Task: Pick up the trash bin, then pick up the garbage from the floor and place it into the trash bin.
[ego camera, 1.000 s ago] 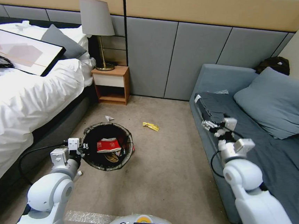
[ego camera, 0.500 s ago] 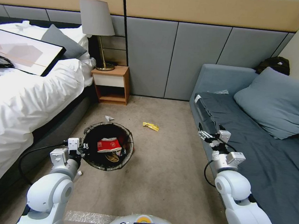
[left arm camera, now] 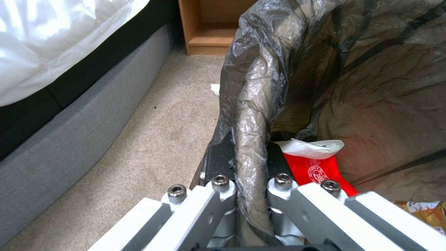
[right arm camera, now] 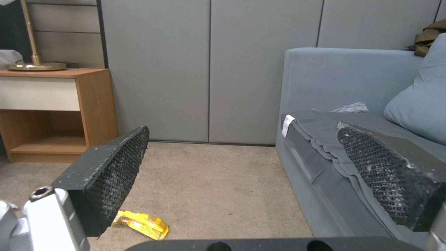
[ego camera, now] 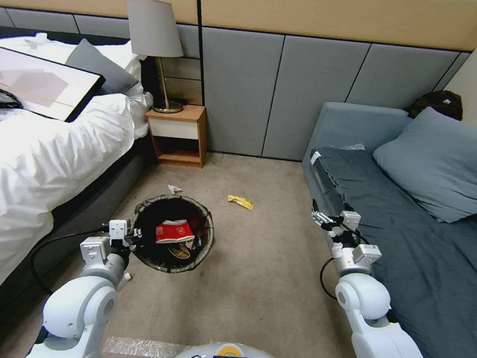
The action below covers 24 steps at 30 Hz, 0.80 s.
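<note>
The trash bin (ego camera: 148,252), lined with a dark bag, stands low at my front left beside the bed. My left gripper (ego camera: 134,233) is shut on its near rim; the left wrist view shows the fingers (left arm camera: 218,184) pinching the bag-covered rim (left arm camera: 251,139). Inside the bin lies a red-and-white wrapper (ego camera: 173,232) (left arm camera: 320,169) with other scraps. On the carpet beyond the bin lie a yellow piece of garbage (ego camera: 240,202) (right arm camera: 141,223) and a small white scrap (ego camera: 174,189) (left arm camera: 214,89). My right gripper (ego camera: 318,218) (right arm camera: 241,139) hangs open and empty by the sofa's front edge, right of the yellow wrapper.
A bed with white bedding (ego camera: 39,167) lines the left side. A wooden nightstand (ego camera: 176,134) with a lamp (ego camera: 154,32) stands at the back. A blue-grey sofa (ego camera: 413,216) fills the right. Open carpet (ego camera: 264,270) lies between them.
My right arm has come down and to the left, off the sofa seat toward the floor at the sofa's front. The left gripper and bin have stayed put.
</note>
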Available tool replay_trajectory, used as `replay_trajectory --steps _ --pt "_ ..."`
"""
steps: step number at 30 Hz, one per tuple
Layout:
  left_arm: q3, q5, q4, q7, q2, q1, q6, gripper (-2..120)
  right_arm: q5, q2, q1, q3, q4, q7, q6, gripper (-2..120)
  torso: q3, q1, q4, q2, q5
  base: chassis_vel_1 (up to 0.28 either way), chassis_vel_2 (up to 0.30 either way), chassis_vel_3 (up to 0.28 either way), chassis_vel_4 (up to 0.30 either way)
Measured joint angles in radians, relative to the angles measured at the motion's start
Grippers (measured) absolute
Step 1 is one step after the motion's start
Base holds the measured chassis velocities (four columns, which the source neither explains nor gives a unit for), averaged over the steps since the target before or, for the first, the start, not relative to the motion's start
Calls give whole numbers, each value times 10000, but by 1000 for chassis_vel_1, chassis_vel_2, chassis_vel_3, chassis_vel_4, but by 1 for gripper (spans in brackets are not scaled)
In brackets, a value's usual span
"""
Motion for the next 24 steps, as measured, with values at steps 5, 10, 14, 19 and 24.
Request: replay_trajectory --steps 5,10,14,19,24 --pt "36 34 16 1 -40 -5 0 0 -137 -2 -64 -27 -19 -17 58 100 0 0 0 0 0 0 0 0 0" --pt "26 35 36 -1 -36 -3 -1 0 -193 93 -110 -98 -26 -74 146 100 0 0 0 0 0 0 0 0 0" --pt "17 45 36 5 -32 15 0 0 -190 171 -159 -138 -30 -119 178 100 0 0 0 0 0 0 0 0 0" --pt "-18 57 24 12 -30 46 -1 0 -112 210 -240 -146 -28 -206 198 100 0 0 0 0 0 0 0 0 0" --pt "-47 100 -6 24 -40 91 0 0 28 176 -260 -81 -39 -366 238 100 -1 0 1 0 0 0 0 0 0"
